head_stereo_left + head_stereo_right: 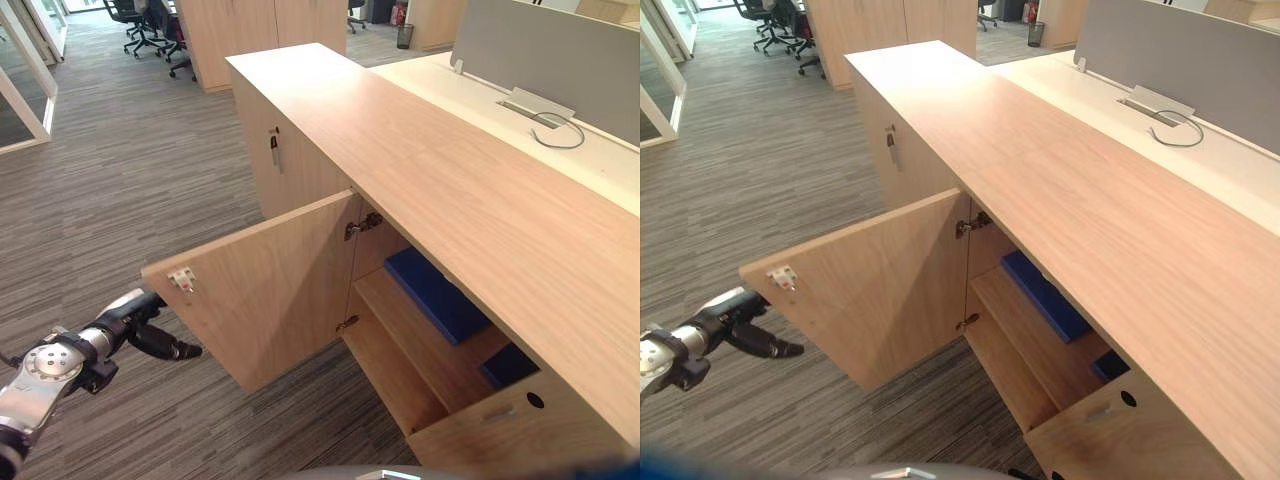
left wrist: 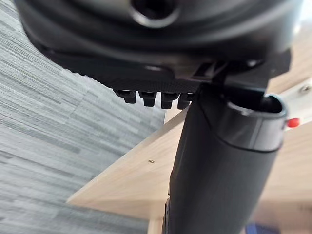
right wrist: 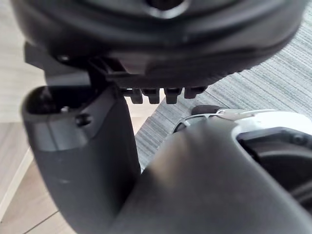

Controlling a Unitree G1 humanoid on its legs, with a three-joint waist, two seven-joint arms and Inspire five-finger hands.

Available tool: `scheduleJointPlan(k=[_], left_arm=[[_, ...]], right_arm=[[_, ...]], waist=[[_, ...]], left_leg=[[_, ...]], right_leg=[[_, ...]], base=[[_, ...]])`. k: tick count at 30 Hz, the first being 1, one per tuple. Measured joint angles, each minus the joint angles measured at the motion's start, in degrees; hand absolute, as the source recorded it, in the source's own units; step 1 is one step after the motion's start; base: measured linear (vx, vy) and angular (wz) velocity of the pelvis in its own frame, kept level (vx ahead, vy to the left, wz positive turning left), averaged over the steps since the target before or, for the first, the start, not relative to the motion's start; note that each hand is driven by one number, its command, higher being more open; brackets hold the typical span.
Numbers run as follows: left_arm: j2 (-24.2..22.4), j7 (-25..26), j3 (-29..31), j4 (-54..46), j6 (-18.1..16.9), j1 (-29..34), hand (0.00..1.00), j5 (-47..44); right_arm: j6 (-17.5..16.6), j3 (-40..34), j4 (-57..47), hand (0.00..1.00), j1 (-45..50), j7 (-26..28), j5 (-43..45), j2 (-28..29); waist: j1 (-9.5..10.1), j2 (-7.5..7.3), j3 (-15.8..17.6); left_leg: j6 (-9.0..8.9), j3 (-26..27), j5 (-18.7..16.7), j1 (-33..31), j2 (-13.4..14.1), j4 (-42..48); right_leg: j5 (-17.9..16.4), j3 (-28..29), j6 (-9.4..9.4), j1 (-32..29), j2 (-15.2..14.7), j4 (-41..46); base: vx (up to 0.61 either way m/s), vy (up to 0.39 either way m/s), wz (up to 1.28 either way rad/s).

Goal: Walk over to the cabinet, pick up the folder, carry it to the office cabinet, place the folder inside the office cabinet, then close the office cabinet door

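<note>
Blue folder lay on the office cabinet's shelf; the left hand, fingers relaxed and empty, hung just beside the open door, where a glancing push might have left it ajar.

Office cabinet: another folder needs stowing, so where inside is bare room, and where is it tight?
Bare: the upper shelf in front of the blue folder, and the lower shelf. Tight: beside the free edge of the door, where the left hand hovers.
</note>
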Motion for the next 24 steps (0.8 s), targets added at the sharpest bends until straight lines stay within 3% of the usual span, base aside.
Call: scheduleJointPlan(k=[2, 6, 10, 16, 24], left_arm=[[2.5, -4.68, -0.22, -4.06, 0.02, 2.98, 1.0, -1.78], [1.96, -11.71, -1.83, -15.96, -0.38, 5.05, 1.0, -6.32], [-1.23, -11.15, -1.78, -24.0, -2.97, 4.95, 1.0, -8.18], [-9.08, -9.62, -1.76, -31.82, -6.8, 1.94, 1.0, -8.51], [-12.26, -9.3, -4.42, -32.34, -6.8, 0.67, 1.0, -9.33]], right_arm=[[-0.45, 0.17, -0.02, 1.0, -0.08, 0.56, -0.12, -0.11], [-0.62, 4.59, 0.06, 1.0, -1.07, 1.87, -0.78, -1.9], [-1.07, 6.25, 0.17, 1.0, -1.43, 2.13, -2.15, -2.51], [-1.17, 6.26, 1.54, 1.0, -1.96, 2.15, -2.1, -3.19], [-1.4, 4.61, 2.83, 1.0, -2.58, 2.02, -2.09, -2.59]], waist=[[-0.03, 0.13, -0.1], [-0.51, 0.76, -0.61], [-2.09, 1.43, -2.07], [-2.47, 2.06, -2.79], [-3.76, 1.68, -2.66]], left_leg=[[0.26, 0.0, 0.03, -0.42, -0.59, 0.01], [1.93, -0.34, 0.6, -1.13, -1.36, -0.25], [2.81, -1.17, 1.29, -2.05, -1.55, -0.96], [2.73, -1.47, 1.42, -1.95, -1.46, -1.01], [2.72, -1.13, 1.41, -1.0, -1.46, -1.05]], right_leg=[[0.08, -0.02, 0.13, -0.07, -0.4, -0.59], [0.78, -0.24, 0.75, -0.1, -0.76, -1.9], [1.32, -0.85, 0.45, -0.4, -0.8, -2.84], [1.32, -1.1, 0.34, -0.16, -0.68, -2.87], [1.29, -0.56, 0.3, 0.21, -0.73, -2.79]], base=[[-0.05, 0.005, 0.05], [-0.06, -0.018, 0.01], [-0.02, -0.036, 0.08], [0.02, -0.04, 0.02], [0.0, -0.022, -0.03]])
